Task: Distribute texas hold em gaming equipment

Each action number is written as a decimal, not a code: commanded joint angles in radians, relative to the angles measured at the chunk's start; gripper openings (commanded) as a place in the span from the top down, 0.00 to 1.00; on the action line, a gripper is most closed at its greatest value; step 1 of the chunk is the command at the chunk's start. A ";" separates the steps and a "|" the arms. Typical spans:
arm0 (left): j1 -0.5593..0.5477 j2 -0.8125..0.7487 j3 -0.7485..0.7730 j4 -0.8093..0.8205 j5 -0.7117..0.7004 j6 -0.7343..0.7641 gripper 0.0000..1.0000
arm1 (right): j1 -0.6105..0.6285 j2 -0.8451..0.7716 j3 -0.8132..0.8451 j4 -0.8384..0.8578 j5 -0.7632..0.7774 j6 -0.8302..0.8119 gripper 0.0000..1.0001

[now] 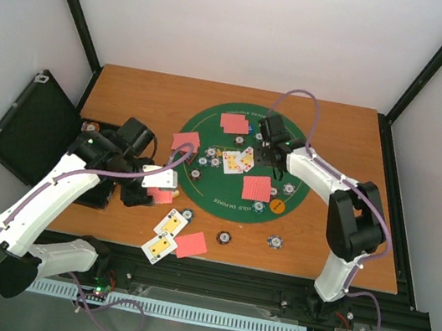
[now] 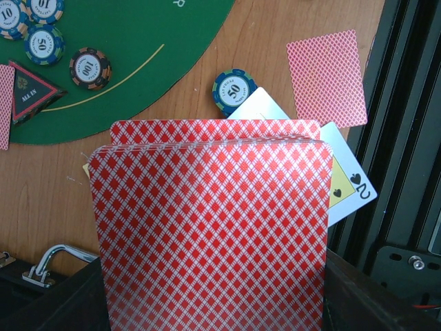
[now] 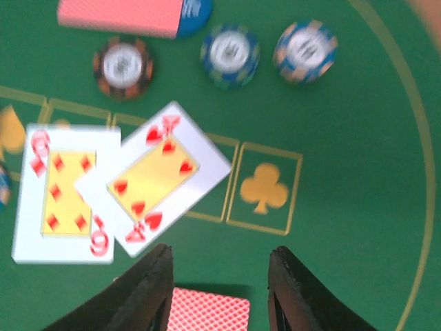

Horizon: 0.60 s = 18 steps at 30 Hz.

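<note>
- My left claw (image 1: 156,187) is pressed tight on the deck of red-backed cards (image 2: 213,234), which hangs over the table (image 1: 328,234) just off the green mat (image 1: 211,126).
- My right claw (image 3: 220,254) moves partly open above the mat, pinching nothing. Red-backed cards lie below the gap.
- Done, I judge: face-down cards (image 1: 234,122) at several seats, two face-up cards (image 3: 162,172) mid-mat, and chips (image 3: 229,54) set out.
- Left: the deck looks thick and the club box is bare, so more dealing.

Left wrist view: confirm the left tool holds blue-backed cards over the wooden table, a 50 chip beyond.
Wrong on colour: the left wrist view shows the cards in the left tool are red-backed, not blue-backed. The rest stands: wooden table below, 50 chip beyond.
</note>
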 commanded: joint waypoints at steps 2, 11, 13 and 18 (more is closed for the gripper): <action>-0.005 -0.010 0.024 -0.017 0.019 -0.012 0.83 | -0.013 0.083 -0.059 -0.020 -0.097 0.097 0.66; -0.005 -0.012 0.014 -0.013 0.008 -0.007 0.83 | -0.028 0.169 -0.068 0.007 -0.109 0.104 0.78; -0.005 -0.011 0.011 -0.011 0.006 -0.007 0.83 | -0.028 0.182 -0.069 0.012 -0.112 0.106 0.79; -0.005 -0.005 0.009 -0.011 0.009 -0.007 0.83 | -0.031 0.212 -0.048 0.019 -0.110 0.087 0.79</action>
